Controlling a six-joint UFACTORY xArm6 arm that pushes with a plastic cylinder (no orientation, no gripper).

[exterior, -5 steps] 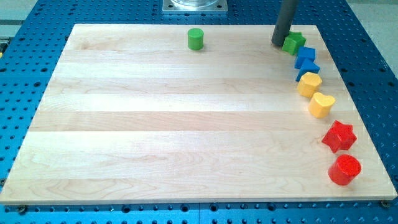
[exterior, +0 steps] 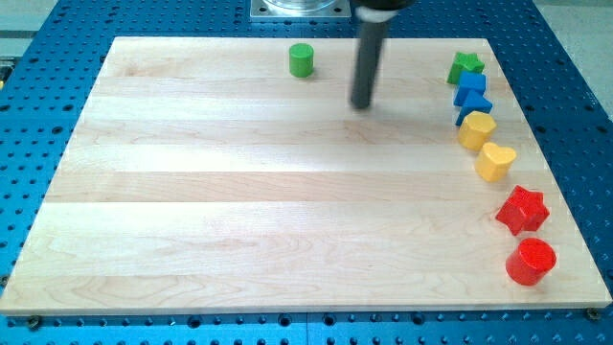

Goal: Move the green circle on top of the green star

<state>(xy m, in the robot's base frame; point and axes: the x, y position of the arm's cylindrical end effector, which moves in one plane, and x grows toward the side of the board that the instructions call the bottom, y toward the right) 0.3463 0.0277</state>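
Observation:
The green circle (exterior: pixel 302 59) stands near the view's top edge of the wooden board, left of centre. The green star (exterior: pixel 465 66) sits near the top right corner, at the head of a column of blocks. My tip (exterior: pixel 361 103) is on the board between the two, below and to the right of the green circle, touching no block. The rod rises from it out of the view's top.
Below the green star run two blue blocks (exterior: pixel 472 93), a yellow block (exterior: pixel 476 129), a yellow heart (exterior: pixel 495 161), a red star (exterior: pixel 522 209) and a red circle (exterior: pixel 531 261). The wooden board (exterior: pixel 239 220) lies on a blue perforated table.
My tip has moved left and slightly down, away from the green star toward the green circle. The green star has moved slightly right; no other block has moved.

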